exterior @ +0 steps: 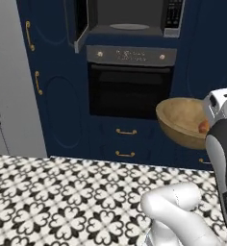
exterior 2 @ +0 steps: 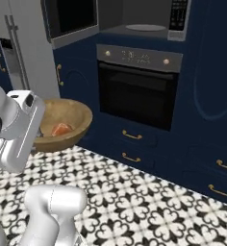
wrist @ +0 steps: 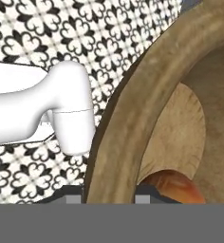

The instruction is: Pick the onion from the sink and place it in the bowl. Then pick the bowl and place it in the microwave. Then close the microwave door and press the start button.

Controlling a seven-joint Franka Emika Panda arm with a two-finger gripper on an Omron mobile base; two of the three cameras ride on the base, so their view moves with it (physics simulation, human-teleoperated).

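Below the open microwave (exterior: pixel 130 21) sits the black oven (exterior: pixel 130 86) — nothing between. The gripper (wrist: pixel 109 197) holds the bowl (exterior: pixel 182 120) low and right of the oven, fingers clamped across its rim — onion (exterior 2: pixel 61 129) inside.

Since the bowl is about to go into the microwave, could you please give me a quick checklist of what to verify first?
1. Onion inside the bowl: ok.
2. Gripper closed on the bowl's rim, one finger each side: ok in the hand view.
3. Bowl lifted above the patterned floor: ok.
4. Microwave door swung open: ok.
5. Microwave cavity free, round plate bare: ok.
6. Bowl level enough to keep the onion from rolling out: cannot tell; it looks tilted.
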